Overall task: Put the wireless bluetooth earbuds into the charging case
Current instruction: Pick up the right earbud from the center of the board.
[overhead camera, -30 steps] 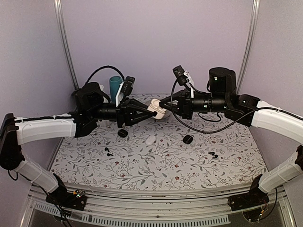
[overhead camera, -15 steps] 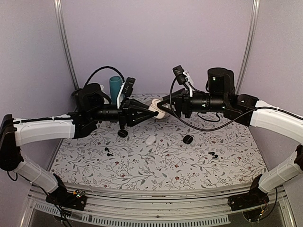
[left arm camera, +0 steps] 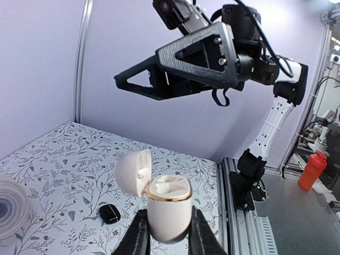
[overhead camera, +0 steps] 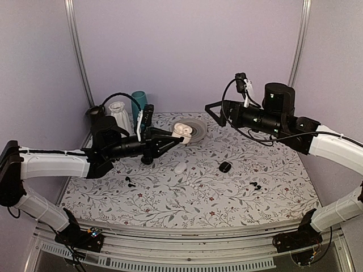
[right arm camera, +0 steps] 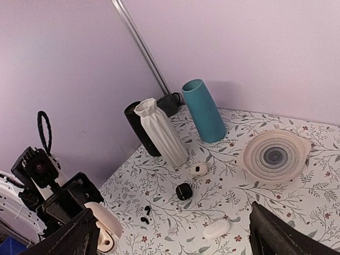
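Note:
The charging case (left arm camera: 169, 208) is glossy white with a gold rim, and its lid (left arm camera: 133, 172) hangs open to the left. My left gripper (left arm camera: 167, 234) is shut on the case's body and holds it above the table (overhead camera: 181, 134). A white shape lies in the case's top; I cannot tell if it is an earbud. Tiny white earbuds (right arm camera: 179, 210) lie on the table below. My right gripper (overhead camera: 215, 111) stands open and empty, up and to the right of the case, and its fingers (right arm camera: 71, 236) frame the right wrist view.
A white oval pebble (overhead camera: 180, 168) lies mid-table, with round black cases (overhead camera: 147, 160) (overhead camera: 225, 167) to either side. Black earbuds (overhead camera: 129, 181) (overhead camera: 256, 185) lie nearer me. At the back stand a ringed plate (overhead camera: 197, 129), a white vase (overhead camera: 119, 112) and a teal cup (overhead camera: 138, 102).
The right gripper was shut at the case's top. It has opened wide and pulled back up and to the right. The left gripper kept its hold and sank a little.

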`<move>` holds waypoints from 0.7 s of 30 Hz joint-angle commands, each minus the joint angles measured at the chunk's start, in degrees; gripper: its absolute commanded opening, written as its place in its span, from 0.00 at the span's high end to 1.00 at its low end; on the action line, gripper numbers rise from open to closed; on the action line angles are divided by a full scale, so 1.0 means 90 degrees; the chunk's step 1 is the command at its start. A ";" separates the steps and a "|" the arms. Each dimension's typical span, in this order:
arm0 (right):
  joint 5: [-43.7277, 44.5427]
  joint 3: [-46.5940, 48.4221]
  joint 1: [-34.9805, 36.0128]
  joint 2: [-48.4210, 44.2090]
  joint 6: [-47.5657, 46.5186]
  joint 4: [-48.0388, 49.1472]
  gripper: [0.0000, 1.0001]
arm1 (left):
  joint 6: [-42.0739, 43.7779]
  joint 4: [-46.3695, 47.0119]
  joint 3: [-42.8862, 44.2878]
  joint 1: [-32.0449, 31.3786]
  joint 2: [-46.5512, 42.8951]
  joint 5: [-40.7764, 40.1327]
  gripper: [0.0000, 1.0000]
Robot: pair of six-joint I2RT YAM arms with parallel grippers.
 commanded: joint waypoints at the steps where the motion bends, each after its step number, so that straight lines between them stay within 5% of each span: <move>1: 0.0700 -0.0825 -0.0069 -0.0550 0.0593 0.0049 0.01 | 0.0184 0.0373 -0.0393 -0.0112 -0.0277 -0.0440 1.00; 5: 0.1307 -0.1364 -0.0131 -0.0899 0.1270 -0.0885 0.01 | 0.0045 0.0772 -0.1048 -0.0139 -0.0660 -0.1029 1.00; 12: 0.1860 -0.2264 -0.0934 -0.1127 0.2548 -0.2026 0.01 | -0.0037 0.1248 -0.1278 -0.0145 -0.0632 -0.0418 1.00; 16: 0.1952 -0.2837 -0.1654 -0.1038 0.2917 -0.2092 0.00 | -0.0207 0.1155 -0.1064 -0.0141 -0.0591 -0.0345 1.00; 21: 0.1841 -0.3317 -0.2512 -0.0865 0.2902 -0.1867 0.11 | 0.0210 0.0273 -0.0717 -0.0136 -0.0908 -0.0583 1.00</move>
